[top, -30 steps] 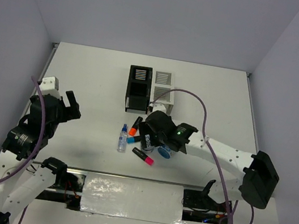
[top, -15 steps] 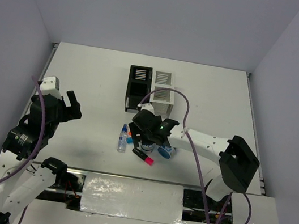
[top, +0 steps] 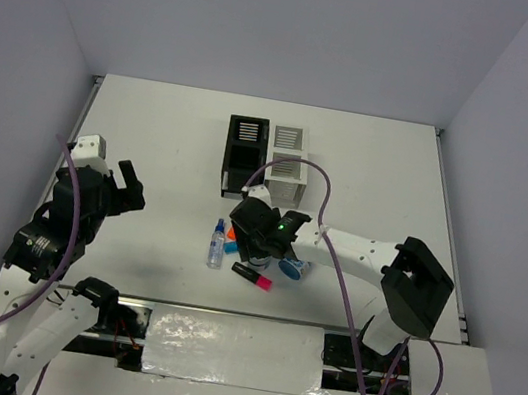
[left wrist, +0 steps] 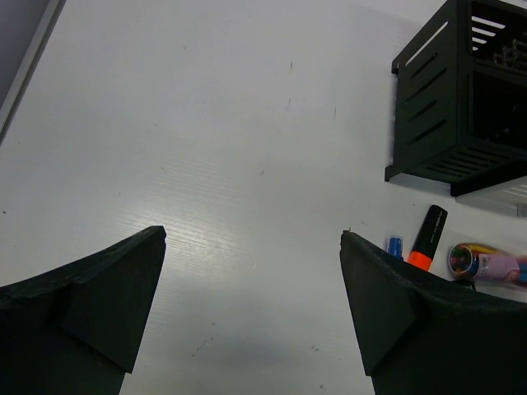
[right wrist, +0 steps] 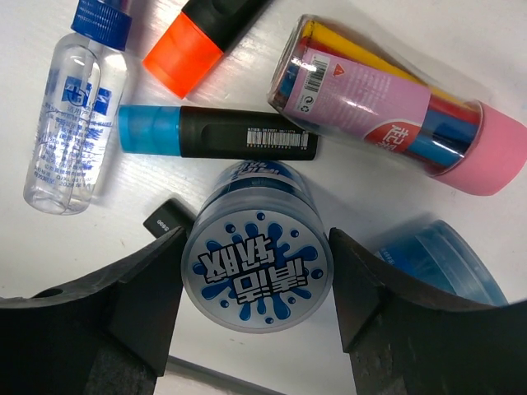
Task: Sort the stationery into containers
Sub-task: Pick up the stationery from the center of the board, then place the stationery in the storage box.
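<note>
My right gripper (top: 258, 247) is down among the stationery, its jaws closed against both sides of an upright round blue tub (right wrist: 257, 270) standing on the table. Around it lie a clear blue-capped bottle (right wrist: 74, 115), an orange-ended highlighter (right wrist: 193, 45), a blue-ended highlighter (right wrist: 222, 141), a pink tube (right wrist: 387, 103) and a second blue tub (right wrist: 440, 263). A pink-ended highlighter (top: 253, 277) lies nearer me. The black organiser (top: 244, 159) and white organiser (top: 289, 156) stand side by side behind the pile. My left gripper (top: 127, 187) is open and empty above bare table at the left.
The left wrist view shows the black organiser (left wrist: 445, 107) at upper right, with the orange highlighter (left wrist: 426, 237) and pink tube (left wrist: 486, 263) below it. The right arm's cable (top: 345, 196) loops over the table beside the white organiser.
My right gripper has moved left and down over the pile and now straddles the blue tub. The right arm's elbow swung inward. The left arm has not moved.
</note>
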{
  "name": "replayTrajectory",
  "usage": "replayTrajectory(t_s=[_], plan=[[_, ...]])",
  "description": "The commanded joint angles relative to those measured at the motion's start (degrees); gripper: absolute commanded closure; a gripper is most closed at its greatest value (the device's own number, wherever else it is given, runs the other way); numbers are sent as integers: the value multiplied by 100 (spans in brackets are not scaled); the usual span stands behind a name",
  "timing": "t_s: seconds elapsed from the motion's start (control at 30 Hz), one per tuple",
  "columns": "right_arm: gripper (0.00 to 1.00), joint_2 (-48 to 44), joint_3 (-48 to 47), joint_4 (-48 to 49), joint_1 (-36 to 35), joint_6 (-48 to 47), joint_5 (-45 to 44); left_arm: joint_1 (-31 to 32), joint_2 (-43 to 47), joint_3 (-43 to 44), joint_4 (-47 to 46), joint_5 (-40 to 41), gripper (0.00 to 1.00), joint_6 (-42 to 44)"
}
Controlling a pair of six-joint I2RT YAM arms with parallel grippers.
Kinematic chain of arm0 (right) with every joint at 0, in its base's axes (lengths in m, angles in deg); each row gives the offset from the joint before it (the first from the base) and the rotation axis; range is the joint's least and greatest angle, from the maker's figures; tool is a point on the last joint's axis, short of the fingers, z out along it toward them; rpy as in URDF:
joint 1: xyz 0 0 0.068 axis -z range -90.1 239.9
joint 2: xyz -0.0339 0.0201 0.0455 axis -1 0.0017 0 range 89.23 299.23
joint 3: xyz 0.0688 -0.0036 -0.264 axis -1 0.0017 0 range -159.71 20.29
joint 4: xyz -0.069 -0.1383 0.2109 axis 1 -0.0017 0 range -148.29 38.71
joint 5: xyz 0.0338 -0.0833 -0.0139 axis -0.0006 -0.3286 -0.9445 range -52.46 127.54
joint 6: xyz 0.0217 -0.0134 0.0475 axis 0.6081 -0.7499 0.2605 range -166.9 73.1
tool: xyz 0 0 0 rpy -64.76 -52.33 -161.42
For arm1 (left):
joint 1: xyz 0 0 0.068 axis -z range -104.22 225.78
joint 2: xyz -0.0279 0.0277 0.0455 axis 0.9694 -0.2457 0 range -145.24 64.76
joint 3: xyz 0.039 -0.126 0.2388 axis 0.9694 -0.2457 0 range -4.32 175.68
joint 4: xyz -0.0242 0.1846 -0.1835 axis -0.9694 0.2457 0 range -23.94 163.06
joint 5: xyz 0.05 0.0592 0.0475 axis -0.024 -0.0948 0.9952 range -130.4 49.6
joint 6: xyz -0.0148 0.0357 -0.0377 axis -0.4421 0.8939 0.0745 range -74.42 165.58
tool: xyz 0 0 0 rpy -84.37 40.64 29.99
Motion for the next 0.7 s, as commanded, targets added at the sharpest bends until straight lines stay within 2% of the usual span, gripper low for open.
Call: replayTrajectory(t_s=[0.0,0.07,0.1,0.13,0.23,0.37,0.5,0.67], plan=[[59,-110,-257,-173,-63,98,-221,22,15,-17,-277,-70,1,97],[78,-258,-310,-252,-63,106,-283,22,-12,-17,-286,-88,1,97],[91,-329,-371,-279,-81,115,-327,22,-3,-8,-286,-88,1,97],[93,-408,-416,-314,-90,115,-405,22,-3,-17,-277,-88,1,97],[98,-803,-661,-472,-90,18,-502,22,-3,-8,-277,-79,1,105],[100,-1287,-1336,-814,-20,-236,-749,22,23,-8,-268,-44,1,88],[100,-1367,-1926,-930,610,-614,-793,31,15,1,-259,-35,1,88],[100,-736,-2979,-824,1561,-1211,-678,31,-29,1,-259,-44,1,88]])
